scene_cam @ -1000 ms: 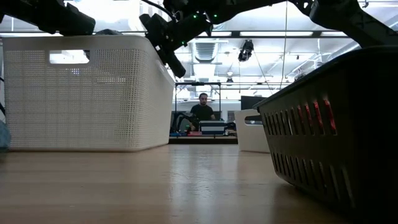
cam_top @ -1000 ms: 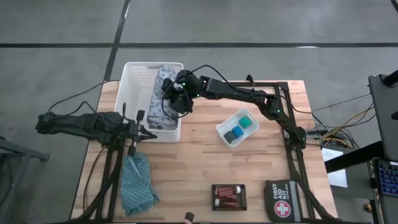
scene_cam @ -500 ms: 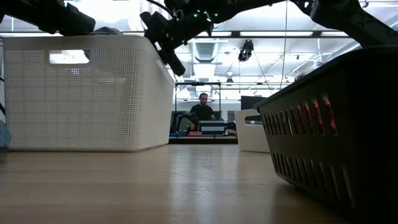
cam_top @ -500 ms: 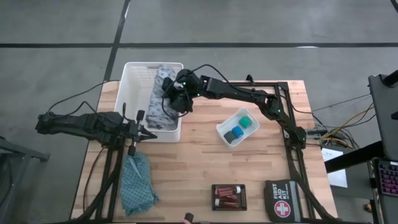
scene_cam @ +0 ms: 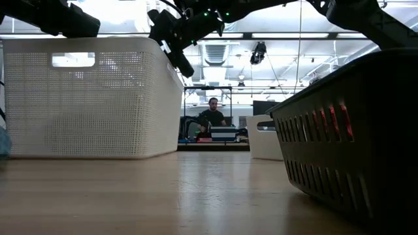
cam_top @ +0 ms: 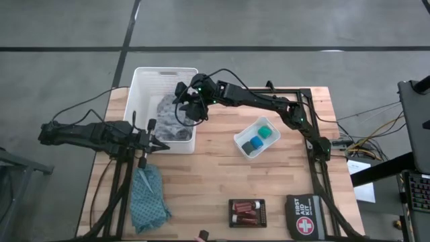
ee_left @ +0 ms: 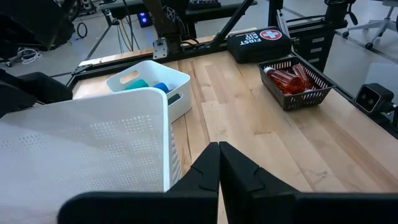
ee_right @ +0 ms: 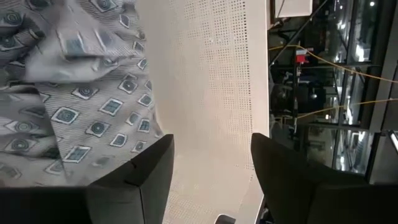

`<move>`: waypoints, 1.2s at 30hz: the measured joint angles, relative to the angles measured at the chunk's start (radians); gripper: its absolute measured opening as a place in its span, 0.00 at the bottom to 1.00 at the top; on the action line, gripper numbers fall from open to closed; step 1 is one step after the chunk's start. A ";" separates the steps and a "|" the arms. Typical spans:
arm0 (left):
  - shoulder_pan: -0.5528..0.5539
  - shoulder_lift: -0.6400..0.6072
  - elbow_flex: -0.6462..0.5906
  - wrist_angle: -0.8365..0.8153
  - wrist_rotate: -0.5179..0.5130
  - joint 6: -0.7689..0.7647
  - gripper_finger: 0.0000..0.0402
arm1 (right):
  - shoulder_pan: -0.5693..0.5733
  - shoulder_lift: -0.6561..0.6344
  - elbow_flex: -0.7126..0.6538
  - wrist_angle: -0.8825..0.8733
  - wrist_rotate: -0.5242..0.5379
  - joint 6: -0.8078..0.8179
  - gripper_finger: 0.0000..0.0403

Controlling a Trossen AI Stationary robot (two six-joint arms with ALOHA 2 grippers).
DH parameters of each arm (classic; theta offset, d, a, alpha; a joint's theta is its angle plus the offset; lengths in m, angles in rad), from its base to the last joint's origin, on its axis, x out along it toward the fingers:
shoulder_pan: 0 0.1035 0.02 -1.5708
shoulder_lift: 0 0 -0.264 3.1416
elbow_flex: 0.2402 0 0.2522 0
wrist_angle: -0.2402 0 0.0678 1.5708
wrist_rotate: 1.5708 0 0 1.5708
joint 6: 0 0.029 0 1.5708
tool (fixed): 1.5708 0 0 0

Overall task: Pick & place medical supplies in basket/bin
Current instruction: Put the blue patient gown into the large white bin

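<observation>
The large white basket (cam_top: pixel 145 81) stands at the table's far left. The grey patterned cloth (cam_top: pixel 168 119) lies crumpled on its floor, in the near half, and also shows at the left of the right wrist view (ee_right: pixel 81 93). My right gripper (cam_top: pixel 183 101) hovers over the basket's right wall, open (ee_right: pixel 211 180), touching nothing. My left gripper (cam_top: pixel 158 144) waits shut (ee_left: pixel 219 167) beside the basket's near edge. The teal cloth (cam_top: pixel 148 198) lies on the table near the left edge. The blue piece (cam_top: pixel 252 145) and the green piece (cam_top: pixel 267 132) sit in a small white tray. Red bottles (cam_top: pixel 246 211) lie in a small black basket.
The small white tray (cam_top: pixel 242 139) sits at the table's middle right. The black slotted basket (scene_cam: pixel 353 143) stands by the near edge, with the first aid pouch (cam_top: pixel 306 216) to its right. Bare wood lies between the white basket and the tray. A person sits in the room beyond the table (scene_cam: pixel 213 112).
The grey cloth, which was heaped high and reached the basket's far end under my right gripper, has dropped and now lies low in the basket's near half. My right gripper has risen slightly above the basket's right wall.
</observation>
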 joint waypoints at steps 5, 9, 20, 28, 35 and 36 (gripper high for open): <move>0.000 0.000 0.000 0.000 0.000 0.000 0.01 | 0.001 0.000 -0.001 0.006 0.000 0.001 0.52; 0.000 0.000 0.000 0.000 0.000 0.000 0.01 | 0.002 -0.003 -0.003 0.035 0.002 0.003 0.52; 0.000 0.000 0.000 0.000 0.000 0.000 0.01 | 0.015 -0.097 -0.005 -0.011 0.004 0.173 0.46; 0.000 0.000 0.000 0.000 0.000 0.000 0.01 | 0.021 -0.221 -0.006 -0.186 0.005 0.322 0.36; 0.000 0.000 0.000 0.000 0.000 0.000 0.01 | 0.019 -0.280 -0.024 -0.319 0.001 0.429 0.30; 0.000 0.000 0.000 0.000 0.000 0.000 0.01 | 0.019 -0.283 -0.025 -0.330 -0.001 0.456 0.29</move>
